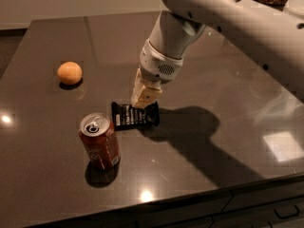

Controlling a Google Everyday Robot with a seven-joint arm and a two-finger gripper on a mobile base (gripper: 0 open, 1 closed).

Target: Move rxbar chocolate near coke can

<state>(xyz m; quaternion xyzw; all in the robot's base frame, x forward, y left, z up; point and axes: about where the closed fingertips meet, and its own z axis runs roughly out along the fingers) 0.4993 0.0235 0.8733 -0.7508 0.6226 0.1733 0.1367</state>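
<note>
The rxbar chocolate, a flat black bar with white lettering, is at the middle of the dark table, just right of and behind the coke can. The can stands upright, red-brown with a silver top. My gripper comes down from the white arm at the upper right and is shut on the bar's far edge. The bar sits low at the table surface, a small gap from the can.
A round orange fruit lies at the left of the dark glossy table. The table's front edge runs along the bottom, with drawers below. The white arm fills the upper right.
</note>
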